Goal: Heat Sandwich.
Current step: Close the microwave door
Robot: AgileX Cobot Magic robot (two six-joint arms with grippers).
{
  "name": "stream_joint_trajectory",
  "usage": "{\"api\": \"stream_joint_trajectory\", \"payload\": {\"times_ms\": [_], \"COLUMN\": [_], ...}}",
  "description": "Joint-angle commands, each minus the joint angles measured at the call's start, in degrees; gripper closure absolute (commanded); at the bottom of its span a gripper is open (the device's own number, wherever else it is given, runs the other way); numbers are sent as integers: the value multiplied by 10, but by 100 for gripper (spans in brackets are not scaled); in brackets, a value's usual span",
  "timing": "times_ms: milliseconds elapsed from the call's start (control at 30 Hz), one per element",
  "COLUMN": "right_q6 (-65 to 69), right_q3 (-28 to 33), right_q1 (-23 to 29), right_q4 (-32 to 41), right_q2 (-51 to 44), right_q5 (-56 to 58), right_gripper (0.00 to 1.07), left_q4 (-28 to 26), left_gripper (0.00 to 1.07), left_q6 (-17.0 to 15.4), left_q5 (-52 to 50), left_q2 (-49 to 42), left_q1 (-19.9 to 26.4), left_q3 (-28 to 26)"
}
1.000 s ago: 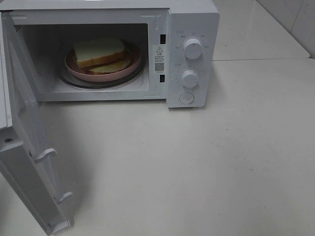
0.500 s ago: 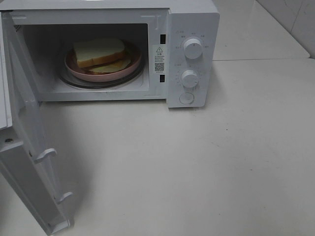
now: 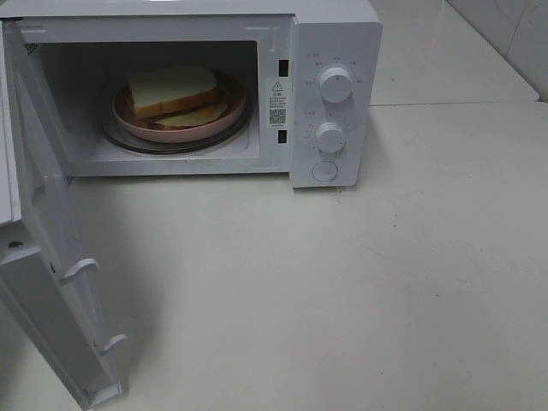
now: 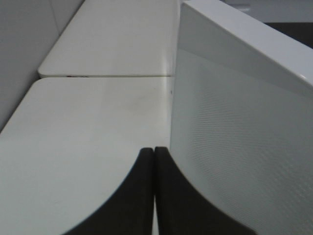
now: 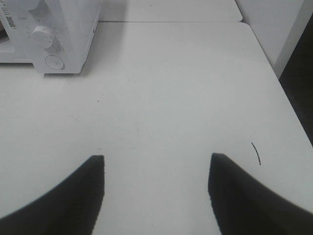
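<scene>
The sandwich [image 3: 171, 90], pale bread with yellow filling, lies on a round pink plate [image 3: 145, 128] inside the white microwave [image 3: 334, 34]. The microwave door [image 3: 43, 257] is swung wide open at the left. Neither gripper shows in the exterior high view. In the left wrist view my left gripper [image 4: 154, 152] is shut with nothing between its fingers, close beside the outer face of the door [image 4: 234, 122]. In the right wrist view my right gripper [image 5: 156, 156] is open and empty over the bare white table [image 5: 161, 98], to the right of the microwave [image 5: 63, 29].
The microwave front carries two knobs [image 3: 336, 83] [image 3: 330, 135] and a round button [image 3: 324, 171]. A second white tabletop [image 3: 445, 51] adjoins at the back across a seam. The table's right edge [image 5: 286, 90] drops to a dark floor. A small dark mark [image 5: 256, 152] lies near the right gripper.
</scene>
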Motion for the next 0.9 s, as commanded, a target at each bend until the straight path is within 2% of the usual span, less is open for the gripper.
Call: {"api": "stream_joint_trajectory", "payload": {"times_ms": [33,167,333,533,700,900], "right_q6": [-6,-6,-6,-6,-6,-6], "right_q3": [1,1,1,1,1,1], "right_q1": [-4,-4,-4,-4,-4,-4], "right_q4": [2,2,2,2,2,2], "right_q2": [-14,-14,-14,-14,-14,-14], "right_q5": [1,1,1,1,1,1], "right_gripper": [46,46,46,46,46,46], "left_q4": [29,33,30,26,26,30], "left_gripper": [107,107,107,107,107,107], "left_q6": [-4,-6,-6,0,24,28], "left_q5": [-40,-97,-140,-169,-198,-203], "left_q2": [29,76,101,127,155,203], "left_q1": [-31,-91,-126,-135,-135,-135], "left_q3": [0,0,0,0,-1,-35]}}
